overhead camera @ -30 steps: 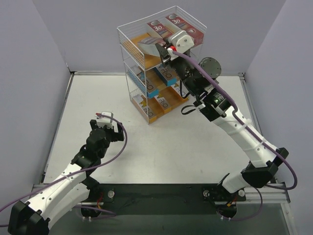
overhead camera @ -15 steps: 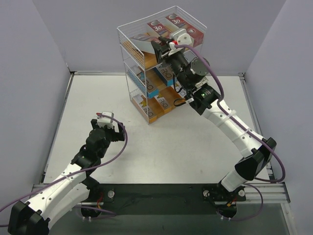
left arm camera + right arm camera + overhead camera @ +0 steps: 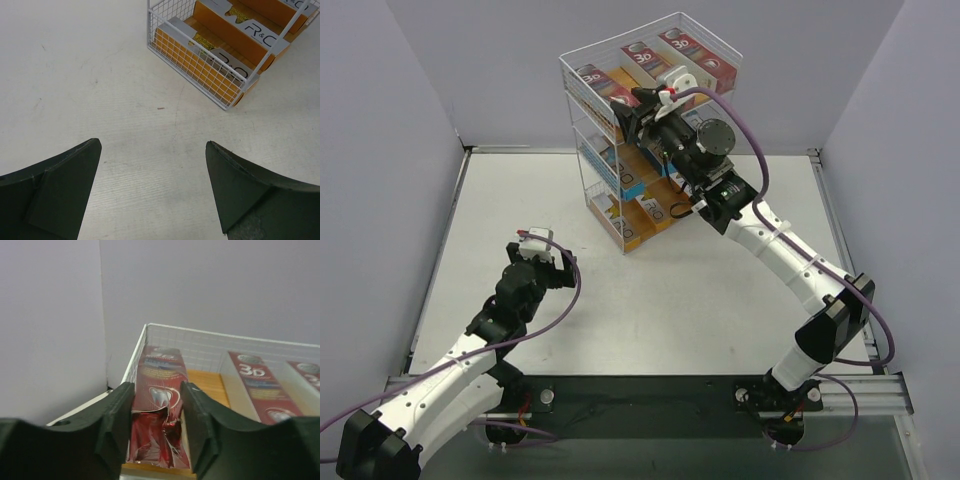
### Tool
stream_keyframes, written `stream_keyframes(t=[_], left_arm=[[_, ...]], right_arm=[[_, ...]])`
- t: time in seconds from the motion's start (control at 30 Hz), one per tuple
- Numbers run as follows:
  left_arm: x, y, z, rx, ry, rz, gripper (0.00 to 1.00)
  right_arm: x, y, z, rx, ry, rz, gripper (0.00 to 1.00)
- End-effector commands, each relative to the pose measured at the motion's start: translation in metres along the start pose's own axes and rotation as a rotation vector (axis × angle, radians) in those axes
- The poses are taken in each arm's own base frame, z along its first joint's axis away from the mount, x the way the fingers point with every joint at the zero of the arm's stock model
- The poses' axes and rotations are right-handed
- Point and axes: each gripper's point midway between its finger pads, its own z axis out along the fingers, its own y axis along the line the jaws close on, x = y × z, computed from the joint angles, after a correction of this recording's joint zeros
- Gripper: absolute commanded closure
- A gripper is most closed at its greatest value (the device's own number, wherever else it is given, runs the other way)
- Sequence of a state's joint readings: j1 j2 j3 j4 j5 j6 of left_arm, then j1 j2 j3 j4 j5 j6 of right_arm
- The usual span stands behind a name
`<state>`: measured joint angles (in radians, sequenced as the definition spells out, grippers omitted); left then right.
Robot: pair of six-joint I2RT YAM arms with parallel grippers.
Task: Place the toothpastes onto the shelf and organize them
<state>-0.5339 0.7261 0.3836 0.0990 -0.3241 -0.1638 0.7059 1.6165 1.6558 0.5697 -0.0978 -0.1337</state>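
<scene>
Right gripper (image 3: 156, 392) opening around crumpled end of red toothpaste carton (image 3: 160, 372) lying at left side of shelf (image 3: 588, 165) top tier; left gripper (image 3: 152, 145) spread wide over surface (image 3: 75, 75) near bottom tier.

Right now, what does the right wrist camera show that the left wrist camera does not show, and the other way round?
Only the right wrist view: the top tier of the shelf, where the right gripper is opening around a red carton with a crumpled near end. Two more red cartons lie to its right, one plainly marked 3D.
Only the left wrist view: the open left gripper above the table, and orange-and-white cartons in the lowest tier.
Both: the white wire shelf.
</scene>
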Motion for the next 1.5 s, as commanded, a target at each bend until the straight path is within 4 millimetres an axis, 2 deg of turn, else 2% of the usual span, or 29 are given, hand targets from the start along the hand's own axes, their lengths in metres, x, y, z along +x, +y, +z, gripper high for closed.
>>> stream_keyframes(t=[0.0, 0.03, 0.13, 0.23, 0.43, 0.57, 0.77, 0.8, 0.93, 1.0, 1.1, 1.2, 1.47], left_arm=[[-0.014, -0.004, 0.003, 0.017, -0.054, -0.022, 0.03], [-0.014, -0.004, 0.003, 0.019, -0.055, -0.022, 0.03], [-0.013, -0.004, 0.003, 0.02, -0.051, -0.019, 0.03], [-0.014, -0.006, 0.004, 0.028, -0.051, -0.021, 0.03], [-0.014, -0.006, 0.003, 0.031, -0.053, -0.022, 0.03], [-0.014, -0.007, 0.003, 0.035, -0.056, -0.026, 0.03], [-0.015, -0.008, 0.002, 0.043, -0.057, -0.031, 0.03], [-0.016, -0.009, 0.002, 0.045, -0.061, -0.032, 0.03], [-0.016, -0.011, 0.002, 0.054, -0.06, -0.037, 0.03], [-0.016, -0.012, 0.002, 0.061, -0.06, -0.038, 0.03], [-0.015, -0.013, 0.002, 0.068, -0.057, -0.039, 0.03], [-0.016, -0.014, 0.002, 0.07, -0.059, -0.041, 0.03], [-0.018, -0.012, 0.001, 0.064, -0.069, -0.044, 0.03]], right_arm=[[0.006, 0.02, 0.002, -0.084, -0.001, 0.062, 0.49], [0.005, 0.022, 0.002, -0.089, 0.0, 0.063, 0.45], [0.006, 0.022, 0.0, -0.097, 0.015, 0.066, 0.39], [-0.001, 0.021, -0.002, -0.097, 0.013, 0.067, 0.33], [-0.04, 0.019, -0.012, -0.113, -0.018, 0.063, 0.2], [-0.066, 0.021, -0.024, -0.147, -0.034, 0.06, 0.16], [-0.077, 0.024, -0.046, -0.18, -0.017, 0.09, 0.18], [-0.076, 0.023, -0.05, -0.178, -0.011, 0.093, 0.19], [-0.06, 0.018, -0.065, -0.162, 0.045, 0.092, 0.37], [-0.049, 0.014, -0.068, -0.153, 0.082, 0.101, 0.46], [-0.034, 0.011, -0.07, -0.15, 0.123, 0.113, 0.54], [-0.016, 0.007, -0.066, -0.152, 0.169, 0.129, 0.6], [0.012, 0.001, -0.042, -0.162, 0.219, 0.127, 0.64]])
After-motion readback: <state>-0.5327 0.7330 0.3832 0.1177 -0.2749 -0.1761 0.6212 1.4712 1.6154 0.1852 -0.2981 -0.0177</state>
